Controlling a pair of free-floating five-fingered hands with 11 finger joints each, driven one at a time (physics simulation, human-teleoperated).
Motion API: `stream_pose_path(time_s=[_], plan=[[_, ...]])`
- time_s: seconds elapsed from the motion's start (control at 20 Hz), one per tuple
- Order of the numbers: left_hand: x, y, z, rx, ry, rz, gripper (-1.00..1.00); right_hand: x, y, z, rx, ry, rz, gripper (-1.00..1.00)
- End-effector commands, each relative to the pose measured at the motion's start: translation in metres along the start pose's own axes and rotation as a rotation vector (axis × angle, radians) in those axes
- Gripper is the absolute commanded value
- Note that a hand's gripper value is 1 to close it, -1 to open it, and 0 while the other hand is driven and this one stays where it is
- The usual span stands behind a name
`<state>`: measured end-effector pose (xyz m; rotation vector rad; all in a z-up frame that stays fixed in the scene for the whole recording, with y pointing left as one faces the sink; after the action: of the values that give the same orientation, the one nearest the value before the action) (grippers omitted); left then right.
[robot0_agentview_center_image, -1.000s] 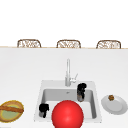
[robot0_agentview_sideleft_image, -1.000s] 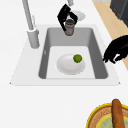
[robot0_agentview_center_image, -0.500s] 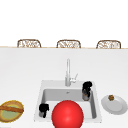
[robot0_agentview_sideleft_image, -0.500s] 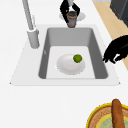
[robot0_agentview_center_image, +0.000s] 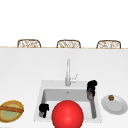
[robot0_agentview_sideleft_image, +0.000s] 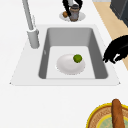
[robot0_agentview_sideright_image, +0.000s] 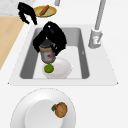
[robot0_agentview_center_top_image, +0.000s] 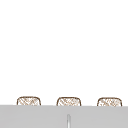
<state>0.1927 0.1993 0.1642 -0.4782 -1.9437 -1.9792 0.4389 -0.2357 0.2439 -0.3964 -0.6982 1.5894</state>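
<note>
My right hand is shut on a small brown jar with a dark lid. It holds the jar upright over the right end of the sink. From the right side the right hand grips the jar from above, over a white plate with a green lime on the basin floor. From the left side the hand and jar are at the sink's far rim. My left hand hangs idle and holds nothing at the sink's front left corner, fingers loosely bent.
A tall faucet stands behind the basin. A white plate with a small brown fruit lies right of the sink. A yellow dish with a baguette lies to the left. A big red ball covers the sink's front.
My right hand has carried the jar to the right, from over the basin's middle to its right end. The left hand has not moved.
</note>
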Motion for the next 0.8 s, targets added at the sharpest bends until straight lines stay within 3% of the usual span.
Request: stream_pose_path(time_s=[0.0, 0.75], plan=[[0.000, 0.000, 0.000, 0.000, 0.000, 0.000, 0.00, -0.013, 0.002, 0.021, 0.008, -0.024, -0.022, 1.00], [0.000, 0.000, 0.000, 0.000, 0.000, 0.000, 0.00, -0.056, 0.033, 0.103, 0.018, -0.053, -0.048, 1.00]])
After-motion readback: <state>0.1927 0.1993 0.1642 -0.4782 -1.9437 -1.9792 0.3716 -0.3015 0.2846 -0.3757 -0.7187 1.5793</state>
